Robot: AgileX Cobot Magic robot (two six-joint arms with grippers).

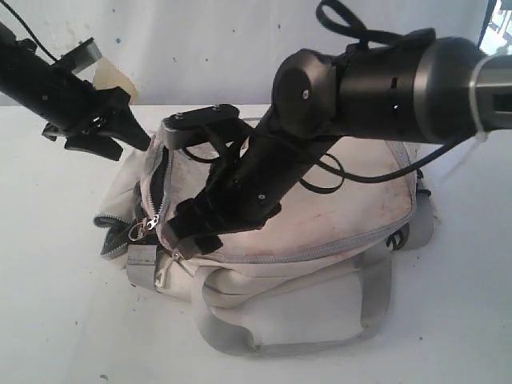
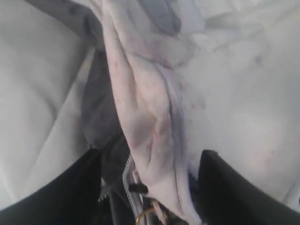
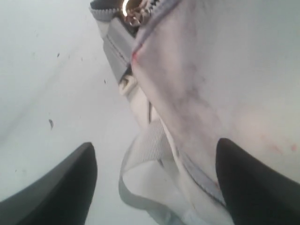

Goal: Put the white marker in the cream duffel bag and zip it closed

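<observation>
The cream duffel bag (image 1: 336, 216) lies in the middle of the white table, and its grey zipper (image 1: 157, 188) gapes open at the left end. A metal zip pull (image 1: 138, 230) hangs at the front left corner. My left gripper (image 1: 134, 141) is at the bag's upper left edge, open, with a fold of cream fabric (image 2: 150, 108) and zipper teeth (image 2: 126, 171) below its spread fingers. My right gripper (image 1: 190, 232) reaches across the bag to its front left corner. It is open over the bag's seam and grey strap (image 3: 150, 140), near the zip pull (image 3: 133, 14). The white marker is not in view.
A grey webbing strap loop (image 1: 240, 340) lies on the table (image 1: 56, 304) in front of the bag. The right arm's black cable (image 1: 344, 180) droops over the bag's top. A beige object (image 1: 112, 80) leans against the back wall behind the left arm.
</observation>
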